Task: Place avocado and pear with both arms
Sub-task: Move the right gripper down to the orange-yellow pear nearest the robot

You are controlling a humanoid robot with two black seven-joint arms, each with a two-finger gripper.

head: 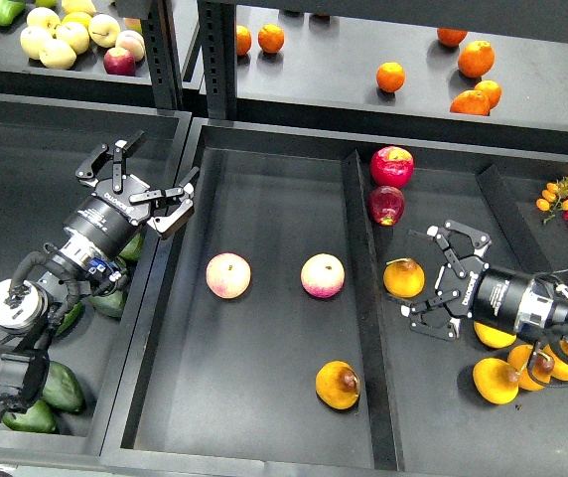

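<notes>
The left end effector (137, 176) hung with its two fingers spread wide and nothing between them, poised over the wall between the left bin (26, 139) and the middle tray (264, 318). Below its arm, along the near side of the left bin, lay several dark green avocados, partly hidden by the arm; the avocado (63, 386) that showed most clearly rested near the front left corner, with another green one just beside it toward the front. The right end effector (441, 280) was likewise released, its fingers parted and holding nothing, reaching in over the right tray (493, 199) with its open fingers just beside an orange-yellow fruit (404, 278) lying against the divider. The pear (338, 385), orange-yellow with a dark brown blotch on its right side, sat alone in the front part of the middle tray, near the divider and well apart from both end effectors. Farther back in the same tray lay two pale yellow-pink round fruits (228, 275), side by side but apart. Two red apples (391, 166) rested at the back of the right tray, one just in front of the other, and more orange-yellow fruits (496, 380) clustered under the right arm. On the shelf behind were oranges (476, 59) to the right and pale yellow fruits (58, 40) to the left, while a bunch of small red and orange berries (565, 199) lay at the far right.
</notes>
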